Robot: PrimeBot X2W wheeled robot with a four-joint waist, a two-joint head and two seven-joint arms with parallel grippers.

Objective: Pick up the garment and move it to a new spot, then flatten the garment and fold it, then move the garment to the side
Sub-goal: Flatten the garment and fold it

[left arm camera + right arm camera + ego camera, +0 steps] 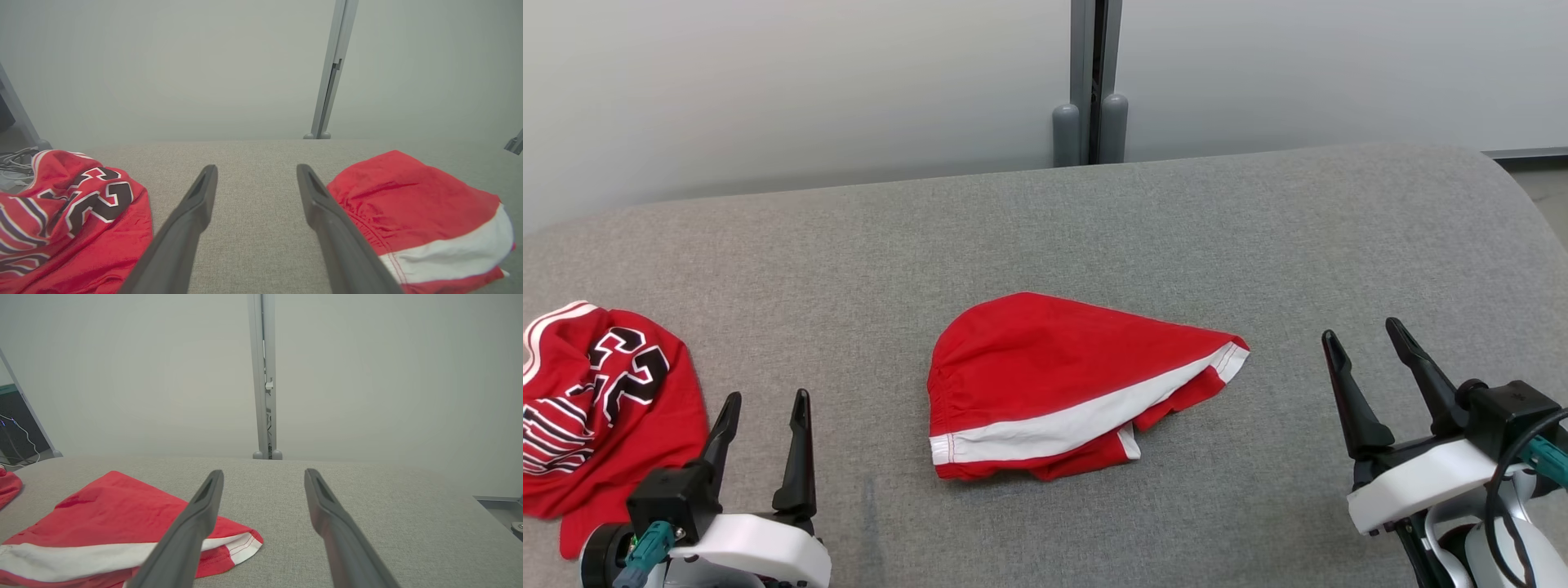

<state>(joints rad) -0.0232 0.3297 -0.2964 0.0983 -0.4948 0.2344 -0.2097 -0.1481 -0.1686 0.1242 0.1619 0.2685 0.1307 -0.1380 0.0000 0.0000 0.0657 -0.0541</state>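
Item: red shorts (1062, 376) with a white band, lying mid grey surface (1045, 220), doubled over unevenly (folded or merely crumpled, hard to say).
Left claw (768, 394): spread wide, empty, beside a bunched red jersey (596, 408).
Right claw (1361, 327): spread wide, empty, apart from the shorts.
Status, judged: flattening, neat fold and move aside appear outstanding.

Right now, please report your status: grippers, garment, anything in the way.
Left gripper open, empty. Right gripper open, empty. Red shorts at centre between them, untouched. Red jersey bunched beside left gripper, not blocking.
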